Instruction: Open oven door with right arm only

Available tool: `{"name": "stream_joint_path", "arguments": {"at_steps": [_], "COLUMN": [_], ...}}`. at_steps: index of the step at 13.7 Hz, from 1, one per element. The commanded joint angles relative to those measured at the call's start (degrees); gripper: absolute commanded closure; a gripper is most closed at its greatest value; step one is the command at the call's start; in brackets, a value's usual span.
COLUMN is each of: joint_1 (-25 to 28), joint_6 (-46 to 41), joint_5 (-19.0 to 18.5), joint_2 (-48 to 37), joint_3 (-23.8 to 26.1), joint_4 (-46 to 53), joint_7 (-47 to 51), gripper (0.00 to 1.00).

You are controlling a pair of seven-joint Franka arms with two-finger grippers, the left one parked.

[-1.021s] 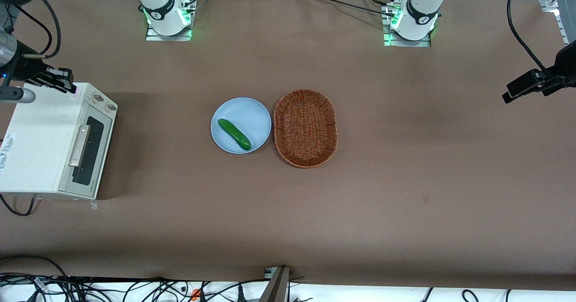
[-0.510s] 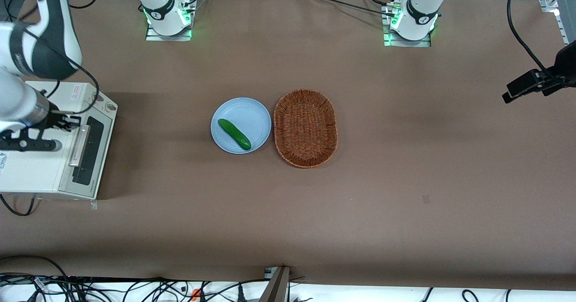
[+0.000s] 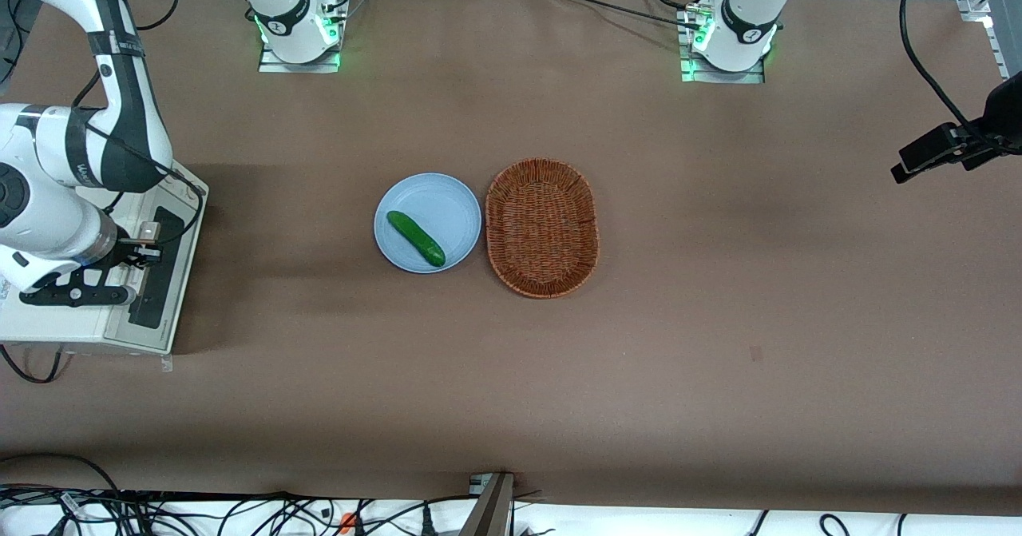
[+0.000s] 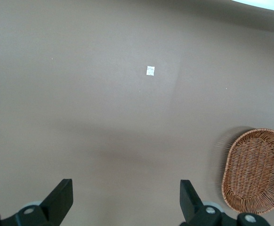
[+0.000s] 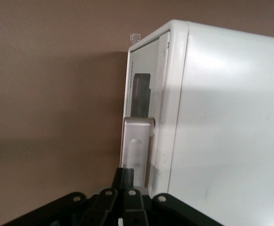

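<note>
The white toaster oven (image 3: 56, 312) stands at the working arm's end of the table. Its oven door (image 3: 169, 280), with a dark window and a silver bar handle (image 3: 150, 231), faces the plate. The right arm (image 3: 76, 160) reaches over the oven's top. Its gripper (image 3: 144, 250) is at the handle, about midway along the bar. In the right wrist view the gripper (image 5: 127, 176) has its fingers pressed together with nothing between them, tips resting against the handle (image 5: 137, 141) in front of the door (image 5: 144, 84). The door looks shut. The arm hides the knobs.
A blue plate (image 3: 447, 200) with a green cucumber (image 3: 415, 238) lies mid-table, with a wicker basket (image 3: 542, 227) beside it. The basket also shows in the left wrist view (image 4: 256, 172), as does a small white tape scrap (image 4: 150, 70).
The right arm has swung over the oven, nearer to the front camera. Its gripper has come from the oven's knob end down to the middle of the handle.
</note>
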Motion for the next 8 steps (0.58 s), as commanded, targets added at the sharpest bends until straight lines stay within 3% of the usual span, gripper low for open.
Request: {"name": "stream_joint_path", "arguments": {"at_steps": [1, 8], "joint_1": [-0.47, -0.82], "joint_6": [0.34, 0.34], "joint_5": [-0.94, -0.15], "joint_2": [0.47, 2.23], "joint_3": [0.29, 0.03], "joint_4": [0.36, -0.17], "joint_7": [0.03, 1.34], "gripper": [1.0, 1.0]}}
